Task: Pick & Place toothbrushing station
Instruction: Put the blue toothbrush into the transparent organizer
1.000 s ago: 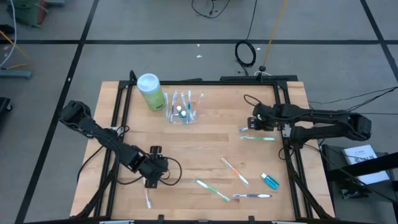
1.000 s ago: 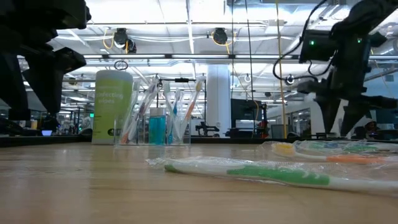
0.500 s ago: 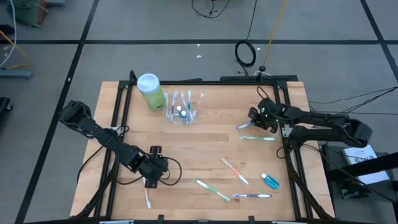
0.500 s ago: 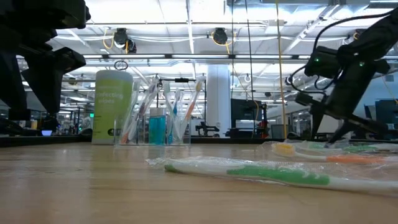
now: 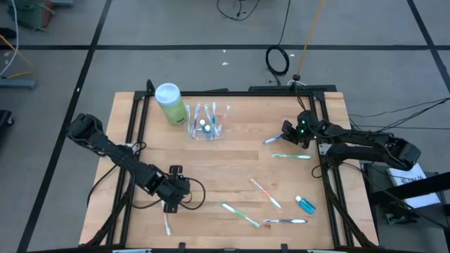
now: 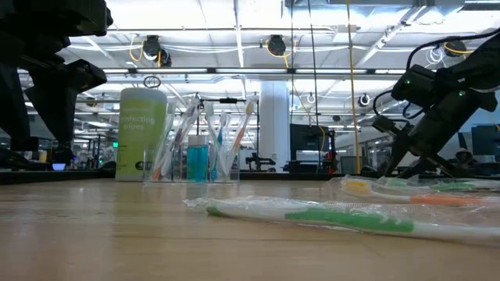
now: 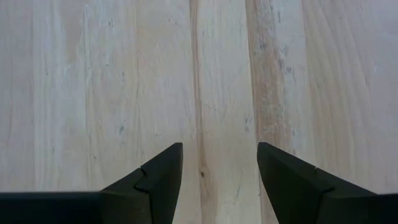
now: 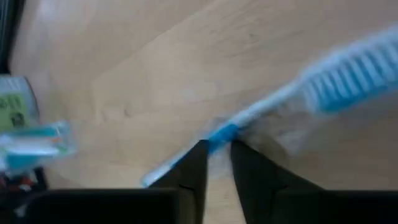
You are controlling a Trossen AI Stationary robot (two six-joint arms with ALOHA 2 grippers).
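A clear plastic cup (image 5: 206, 127) with several toothbrushes and a small blue tube stands upright at the far middle of the table; it also shows in the low view (image 6: 197, 152). My right gripper (image 5: 285, 137) is at the table's right, closing on a blue-and-white toothbrush (image 5: 271, 140). My left gripper (image 5: 169, 202) hovers open over bare wood near the table's front left, its fingers (image 7: 158, 174) holding nothing. Loose toothbrushes lie flat on the wood: a green one (image 5: 292, 156), a pink-orange one (image 5: 265, 193), a green one (image 5: 240, 214), a dark one (image 5: 285, 221) and a white one (image 5: 167, 225). My right gripper has the toothbrush's handle (image 8: 221, 133) between its two fingers, at a blue patch partway along it. The fingers lie across the handle and come slanting down from the table's right. The bristle head (image 8: 348, 78) sticks out to one side; whether the brush touches the wood I cannot tell.
A light-green bottle with a white cap (image 5: 169, 102) stands upright left of the cup. A small blue toothpaste tube (image 5: 305, 204) lies at the front right. Black frame rails run along the table's left and right sides (image 5: 323, 176). Bare wood lies in the middle.
My right gripper has tipped from pointing straight down to slanting in from the table's right, closing on the blue toothbrush. The brush has shifted slightly toward the far edge with it.
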